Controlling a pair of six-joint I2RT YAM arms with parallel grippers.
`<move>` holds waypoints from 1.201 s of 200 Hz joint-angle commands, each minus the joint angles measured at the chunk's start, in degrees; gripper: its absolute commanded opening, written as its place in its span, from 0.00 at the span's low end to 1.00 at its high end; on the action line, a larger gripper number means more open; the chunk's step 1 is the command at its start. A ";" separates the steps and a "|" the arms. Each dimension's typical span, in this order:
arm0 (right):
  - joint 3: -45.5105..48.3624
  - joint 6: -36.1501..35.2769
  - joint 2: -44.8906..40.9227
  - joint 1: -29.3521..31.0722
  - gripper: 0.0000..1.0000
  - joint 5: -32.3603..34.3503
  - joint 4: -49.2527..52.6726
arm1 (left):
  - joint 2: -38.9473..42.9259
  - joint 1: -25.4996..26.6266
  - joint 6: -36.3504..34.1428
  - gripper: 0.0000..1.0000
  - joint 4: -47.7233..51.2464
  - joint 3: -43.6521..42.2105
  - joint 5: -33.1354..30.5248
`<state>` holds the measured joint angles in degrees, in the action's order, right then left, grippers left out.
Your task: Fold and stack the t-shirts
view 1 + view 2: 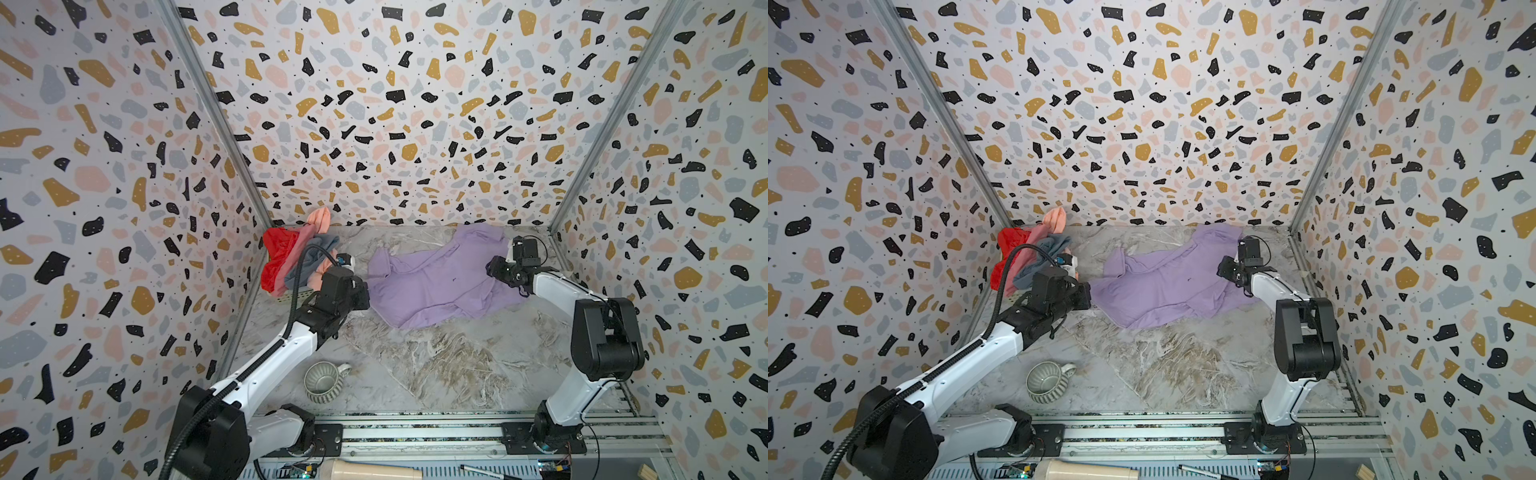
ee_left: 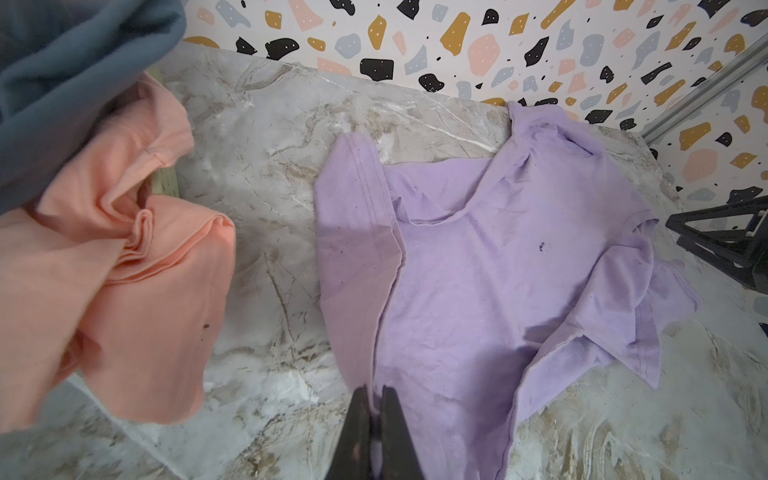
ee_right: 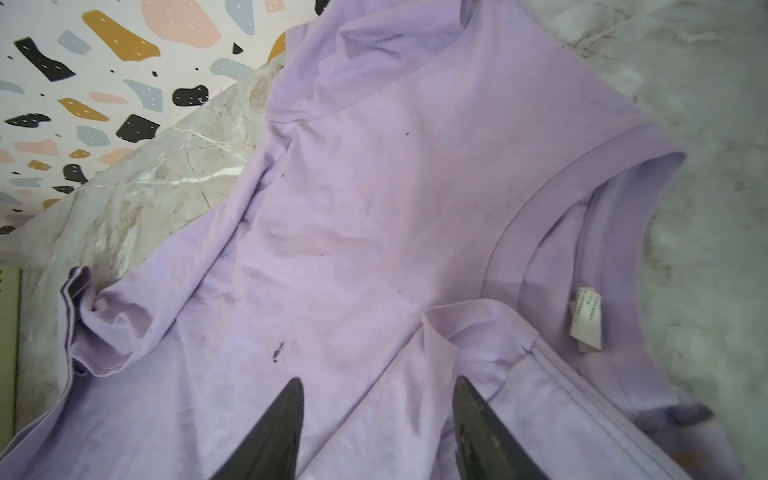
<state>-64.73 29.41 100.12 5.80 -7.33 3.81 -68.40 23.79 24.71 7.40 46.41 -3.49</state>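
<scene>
Lilac t-shirt (image 1: 436,282) lies crosswise, collar rightward; left gripper (image 2: 374,392) pinches its edge, right gripper (image 3: 378,380) parted.

Terrazzo-patterned walls (image 1: 395,104) are boxing in three sides, one standing ahead of the left gripper (image 2: 375,390). A marbled tabletop (image 1: 436,365) is spreading beneath the right gripper (image 3: 378,379), catching soft light.

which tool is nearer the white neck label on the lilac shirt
Right. The right tool hovers open just beside the neck label; the left tool pinches the far edge of the lilac shirt.
</scene>
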 commanded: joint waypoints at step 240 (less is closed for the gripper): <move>-0.11 -2.84 -0.42 2.13 0.58 -4.84 -5.31 | -0.67 -0.26 -0.22 0.00 -2.57 0.35 0.58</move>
<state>-68.25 27.53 105.03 11.46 -12.64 0.16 -68.55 23.79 24.86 7.25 46.41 -3.05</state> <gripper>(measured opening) 0.592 0.047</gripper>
